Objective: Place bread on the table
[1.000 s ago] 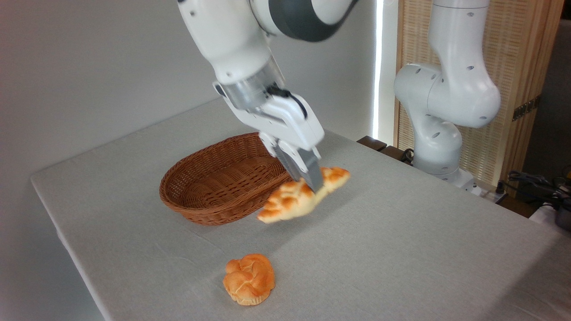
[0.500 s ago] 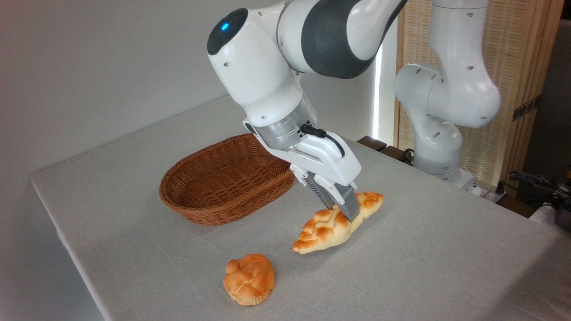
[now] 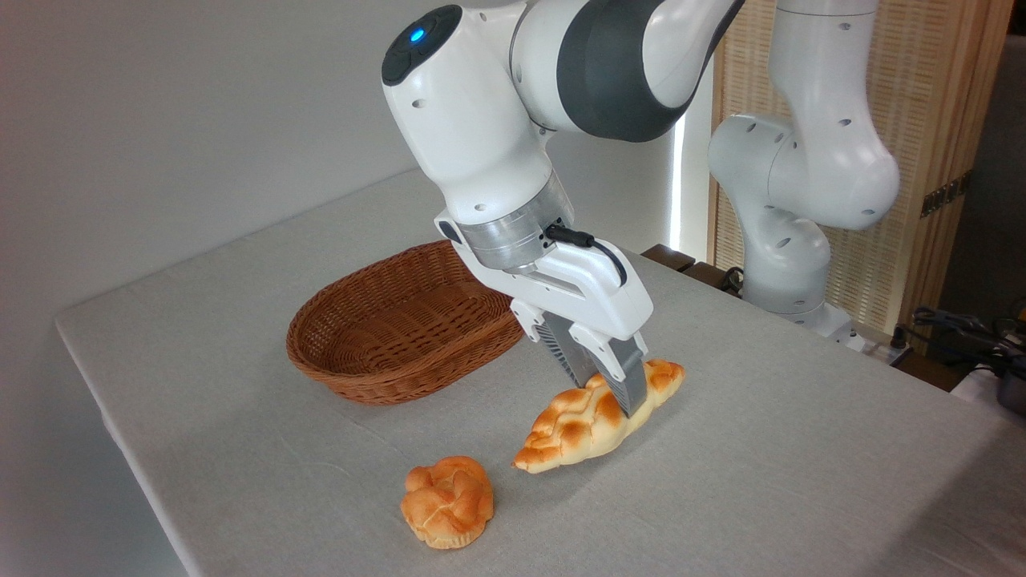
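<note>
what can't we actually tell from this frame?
- Bread underside: hidden by the loaf itself, so contact with the table is unconfirmed.
- Gripper far finger: mostly hidden behind the near one and the bread.
- Basket right end: covered by the gripper body.

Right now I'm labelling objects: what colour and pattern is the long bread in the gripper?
Golden-orange with pale braided seams on the bread; the fixed camera shows it.

The big table [image 3: 761, 481] has a light grey cloth top. A brown basket [image 3: 401, 328] sits on it. A small round bun [image 3: 447, 501] lies near the front. The long bread [image 3: 589, 417] seems to rest on the cloth too.
</note>
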You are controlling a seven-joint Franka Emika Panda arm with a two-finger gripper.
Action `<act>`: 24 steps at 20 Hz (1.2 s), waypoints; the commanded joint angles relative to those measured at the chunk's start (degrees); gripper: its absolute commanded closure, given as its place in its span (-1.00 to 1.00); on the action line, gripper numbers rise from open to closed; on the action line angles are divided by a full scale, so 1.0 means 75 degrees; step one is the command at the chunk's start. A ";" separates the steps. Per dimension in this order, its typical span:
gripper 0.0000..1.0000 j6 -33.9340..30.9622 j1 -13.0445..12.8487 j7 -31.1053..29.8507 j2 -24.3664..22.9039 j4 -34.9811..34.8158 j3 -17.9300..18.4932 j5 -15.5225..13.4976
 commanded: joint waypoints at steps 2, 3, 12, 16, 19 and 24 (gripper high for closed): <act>-1.00 0.0083 -0.0055 -0.0133 -0.0082 -0.0001 0.0057 0.0005; -1.00 0.0083 -0.0055 -0.0133 -0.0082 -0.0001 0.0057 0.0005; -1.00 -0.0491 -0.0032 -0.0132 -0.0129 0.1590 -0.0164 -0.1036; -1.00 -0.0515 0.0413 -0.0342 -0.0083 0.2469 -0.0996 -0.1634; -1.00 -0.0503 0.0425 -0.0974 0.0256 0.3079 -0.1336 -0.1706; -1.00 -0.0503 0.0787 -0.0976 0.0339 0.3256 -0.1652 -0.1741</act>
